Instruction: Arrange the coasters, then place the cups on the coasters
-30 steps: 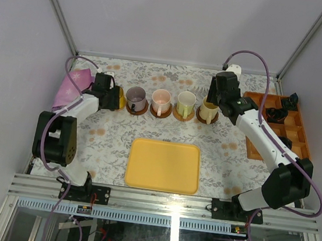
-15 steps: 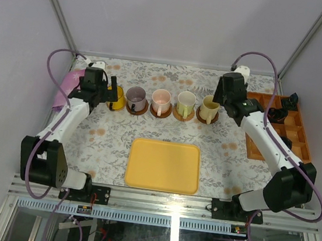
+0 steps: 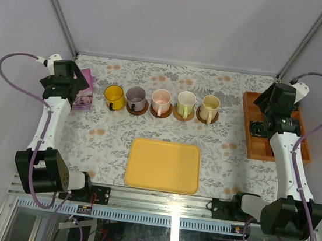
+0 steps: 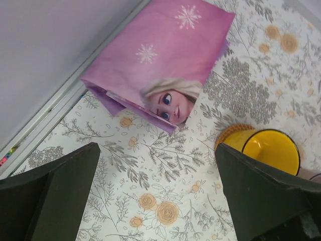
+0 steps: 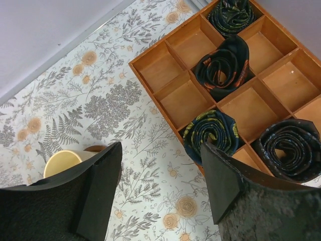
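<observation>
From above, five cups (image 3: 161,100) are seen in a row just beyond the yellow tray (image 3: 163,165), each on a coaster (image 3: 136,111). In the left wrist view, the left gripper (image 4: 156,150) is shown spread wide and empty, with the yellow cup (image 4: 268,150) seated on its coaster. In the right wrist view, the right gripper (image 5: 160,148) is likewise shown parted and empty, the cream cup (image 5: 62,161) resting on its coaster.

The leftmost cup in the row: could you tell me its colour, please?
The leftmost cup is bright yellow, clearest in the left wrist view.
</observation>
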### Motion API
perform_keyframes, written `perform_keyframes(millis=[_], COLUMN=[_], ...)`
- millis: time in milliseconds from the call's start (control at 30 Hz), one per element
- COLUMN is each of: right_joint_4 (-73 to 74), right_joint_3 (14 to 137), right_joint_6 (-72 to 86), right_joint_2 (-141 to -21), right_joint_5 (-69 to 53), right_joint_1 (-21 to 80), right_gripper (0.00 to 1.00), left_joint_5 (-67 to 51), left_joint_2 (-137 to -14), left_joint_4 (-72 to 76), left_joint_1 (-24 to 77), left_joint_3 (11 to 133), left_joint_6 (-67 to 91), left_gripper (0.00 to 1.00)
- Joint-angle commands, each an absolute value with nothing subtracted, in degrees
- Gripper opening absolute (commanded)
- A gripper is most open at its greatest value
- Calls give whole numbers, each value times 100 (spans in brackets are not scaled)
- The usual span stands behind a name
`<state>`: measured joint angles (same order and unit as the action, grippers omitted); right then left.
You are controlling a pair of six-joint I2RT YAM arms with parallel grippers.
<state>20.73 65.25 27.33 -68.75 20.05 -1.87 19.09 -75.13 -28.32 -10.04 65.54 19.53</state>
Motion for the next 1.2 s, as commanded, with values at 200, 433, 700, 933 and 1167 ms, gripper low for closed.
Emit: perform_keyframes(millis=[200,433,700,933,1167], right_joint_4=[1738,1557,1372,1376,1336], right_joint_3=[6190,5923,5665,5602,5522], right_joint_6=[2723,2664,2563,2537,2441], right_joint_2=[-6348,-6126,-5877,-5897,-5801], right_joint_5=[2278,2244,2266,2240,2306], right_joint_1=[-228,-229,-229,-229,-229], right_gripper=[76,85,89,89,89], left_joint_5=[879,1108,1248,1215,782], left_joint_2=[-7290,-7428,-7049,-6897,-6596], left_joint_4=[-3103,-3189,-2935,-2917,-2589], left_joint_1=[-1826,-1880,-1876,-1881,-1879], left_joint_3=[6491,6386,6106,5990,5744], left_joint_6=[2333,2468,2421,2402,2346], left_gripper=[100,100,100,100,100])
